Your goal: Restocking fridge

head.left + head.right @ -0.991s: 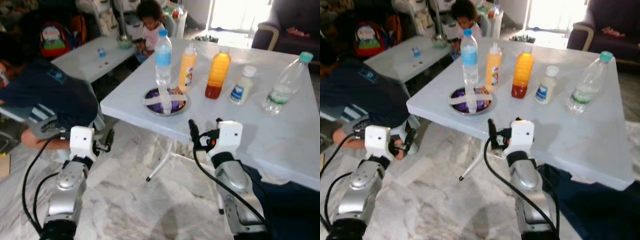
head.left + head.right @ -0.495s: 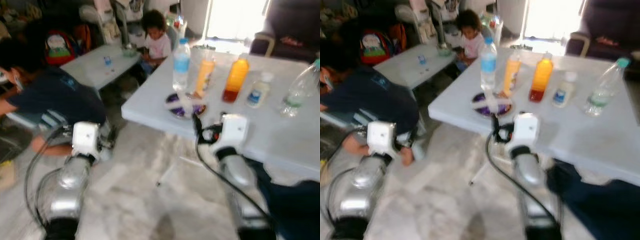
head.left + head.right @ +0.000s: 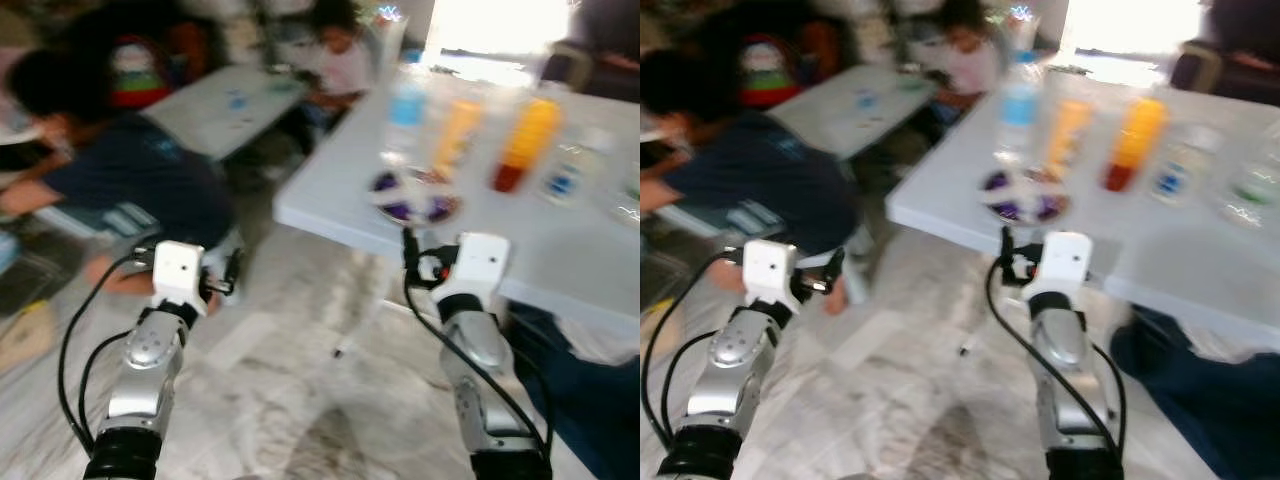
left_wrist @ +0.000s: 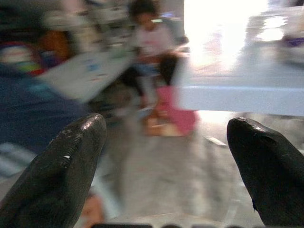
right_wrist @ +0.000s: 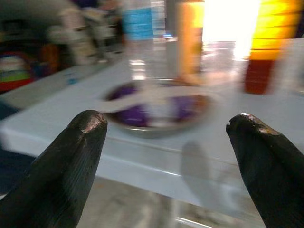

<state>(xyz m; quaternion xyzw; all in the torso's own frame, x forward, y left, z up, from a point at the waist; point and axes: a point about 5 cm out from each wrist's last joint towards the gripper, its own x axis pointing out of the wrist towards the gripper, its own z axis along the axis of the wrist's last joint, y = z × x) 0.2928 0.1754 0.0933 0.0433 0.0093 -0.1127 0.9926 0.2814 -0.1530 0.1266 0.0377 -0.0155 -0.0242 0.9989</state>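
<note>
Approach step, nothing picked yet. Views blurred, so robot prob. walking/turning toward the desk [image 3: 560, 262].

Right gripper [image 3: 1006, 268] sits just off the desk's near edge, close to its near-left corner, fingers [image 5: 71, 166] wide apart, empty. Wrist view looks straight over that edge at a shallow dish [image 5: 156, 108] w/ purple contents. Left gripper [image 3: 232, 284] hangs over the floor, well apart from the desk, fingers [image 4: 61, 171] also spread, empty.

Stock to move is lined up across the desk behind the dish: water bottle w/ blue label [image 3: 404, 118], yellow bottle [image 3: 456, 135], orange juice bottle [image 3: 524, 145], small white bottle w/ blue label [image 3: 563, 170]; another item at the right edge too blurred to name. No fridge visible.

Two people sit/crouch left of the desk by a low table [image 3: 225, 105], one [image 3: 120, 185] close to the left arm.

Next, my read: settle stance, reach right gripper over the edge past the dish, close on one bottle low on its body. Dish in the path, tall bottles tip easily; watch the person nearby when turning.
</note>
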